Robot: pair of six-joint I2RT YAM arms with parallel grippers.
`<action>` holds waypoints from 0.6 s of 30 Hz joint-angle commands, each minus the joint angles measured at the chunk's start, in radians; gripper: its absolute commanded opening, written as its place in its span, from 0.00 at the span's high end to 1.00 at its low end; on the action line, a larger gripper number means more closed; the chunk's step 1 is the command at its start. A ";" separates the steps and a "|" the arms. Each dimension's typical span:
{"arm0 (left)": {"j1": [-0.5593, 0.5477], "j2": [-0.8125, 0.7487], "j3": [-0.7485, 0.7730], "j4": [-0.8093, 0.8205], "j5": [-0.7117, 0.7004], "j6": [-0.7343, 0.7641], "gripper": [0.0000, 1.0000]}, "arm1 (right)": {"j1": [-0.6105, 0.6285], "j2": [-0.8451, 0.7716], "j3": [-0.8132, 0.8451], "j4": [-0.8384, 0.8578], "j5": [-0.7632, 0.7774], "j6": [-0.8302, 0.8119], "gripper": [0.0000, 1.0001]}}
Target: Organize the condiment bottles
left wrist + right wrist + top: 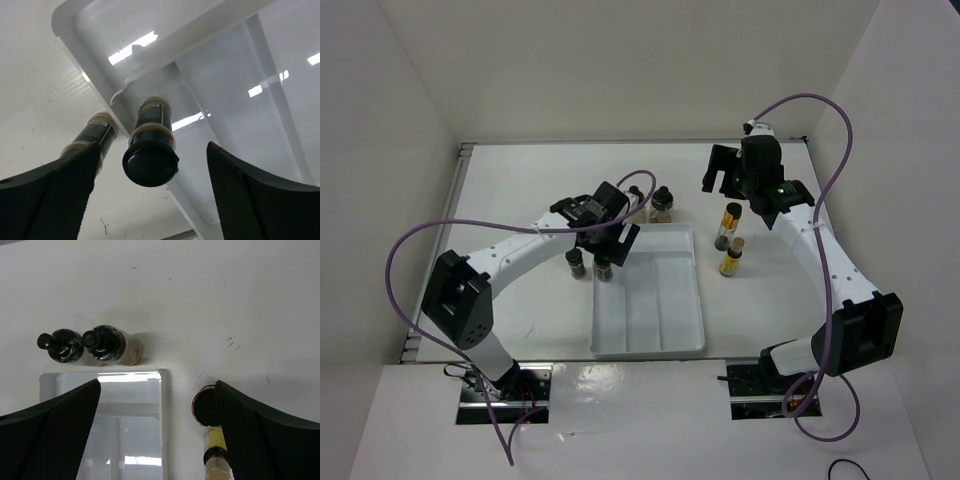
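Note:
One short dark black-capped jar stands on the table just left of the white tray, and another stands in the tray's [650,340] left compartment. My left gripper [611,248] hovers over them, open. In the left wrist view one dark jar [150,150] sits between the spread fingers [240,190], untouched; the other [95,132] is partly behind the left finger. A pinkish-brown jar [663,205] and a white jar [636,196] stand behind the tray. The black-capped yellow bottle [728,224] and the cork-topped one [732,258] stand right of the tray. My right gripper [725,175] is open and empty above them.
The tray has three long compartments with a dark jar in the left one and nothing in the other two. In the right wrist view the two clear jars [61,346] [107,344] stand beyond the tray's far edge, and the black-capped yellow bottle [206,407] is by the right finger [265,435]. White walls enclose the table.

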 commanded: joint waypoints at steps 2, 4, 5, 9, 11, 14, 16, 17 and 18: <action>-0.003 -0.108 0.124 -0.022 -0.017 -0.053 0.03 | 0.004 -0.010 -0.009 0.004 0.008 0.006 0.01; 0.009 -0.146 0.173 -0.031 0.012 -0.053 0.00 | 0.004 -0.019 -0.009 0.013 0.008 0.006 0.01; 0.018 -0.158 0.196 -0.032 0.012 -0.067 0.00 | 0.004 -0.019 -0.018 0.013 0.008 0.006 0.01; 0.070 -0.232 0.181 -0.022 -0.026 -0.110 0.00 | 0.004 -0.028 -0.028 0.013 -0.001 0.006 0.01; 0.133 -0.232 0.138 -0.033 -0.037 -0.110 0.00 | 0.004 -0.037 -0.038 0.013 -0.001 0.006 0.01; 0.216 -0.232 0.069 -0.053 -0.012 -0.120 0.00 | 0.004 -0.048 -0.047 0.002 -0.001 0.006 0.01; 0.256 -0.243 0.017 -0.053 0.012 -0.120 0.00 | 0.004 -0.068 -0.056 0.002 -0.001 0.006 0.01; 0.265 -0.252 0.003 -0.044 0.026 -0.120 0.00 | 0.004 -0.068 -0.056 0.002 -0.001 0.006 0.01; 0.265 -0.252 -0.011 -0.035 0.026 -0.131 0.00 | 0.004 -0.068 -0.065 0.002 -0.001 0.006 0.01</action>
